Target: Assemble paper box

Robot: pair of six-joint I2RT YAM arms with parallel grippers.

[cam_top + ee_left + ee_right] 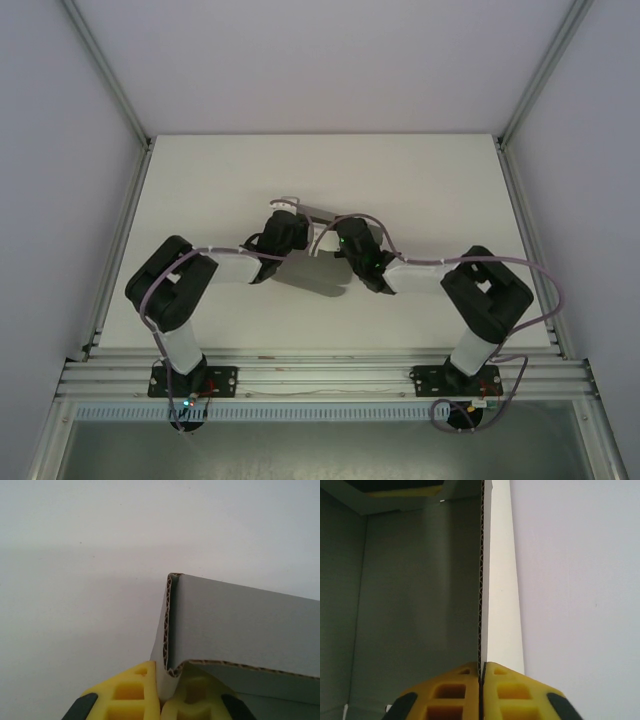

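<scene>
Pose: elbows out, wrists together over table (200, 190) | left fingers (131, 692) pinch paper box (240, 625) corner; right fingers (512, 692) pinch its wall

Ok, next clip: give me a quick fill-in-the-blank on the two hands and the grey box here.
1. The fingers of the left hand are coloured ____.
2. The cut edge of the paper box shows that its card is ____ inside.
3. The right hand is ____ on a wall of the box.
4. Seen from above, both hands meet over the ____ of the table.
Missing words: yellow; corrugated; shut; middle.
</scene>
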